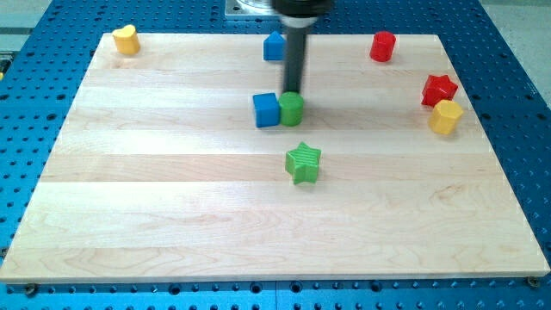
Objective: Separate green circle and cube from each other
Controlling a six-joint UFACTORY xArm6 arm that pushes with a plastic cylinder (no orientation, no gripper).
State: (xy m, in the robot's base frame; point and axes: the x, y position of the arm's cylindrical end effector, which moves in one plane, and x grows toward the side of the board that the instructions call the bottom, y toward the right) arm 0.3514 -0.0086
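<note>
Near the middle of the pale wooden worktop [172, 215], slightly toward the view's top, the blue cube [267, 109] and the green circle block (short green cylinder) [292, 109] sit side by side, touching, cube on the view's left, cylinder on the view's right. Dark straight rod comes down from the view's top centre; my tip [293, 92] is right at the top-side edge of the green cylinder, touching or just about, can't tell which. Rel. to the cube the tip is up and to the view's right, close but apart. No hand on this rig, just the rod, so no spread/pressed/pinching state to give. Below the pair, toward the view's bottom and a bit right, a green star-shaped block [303, 163] lies near but apart from both. At the worktop's top edge, just left of the rod, a 2nd blue block [274, 46], shape not clear, partly next to the rod. Top-left corner: yellow heart-like block [126, 40]. Top right: red cylinder-ish block [382, 46]. Right side: red star block [439, 89] w/ a yellow block [446, 117] just below it, the two touching or nearly so. Worktop rests on a blue perforated base [508, 52] visible all round the edges.
</note>
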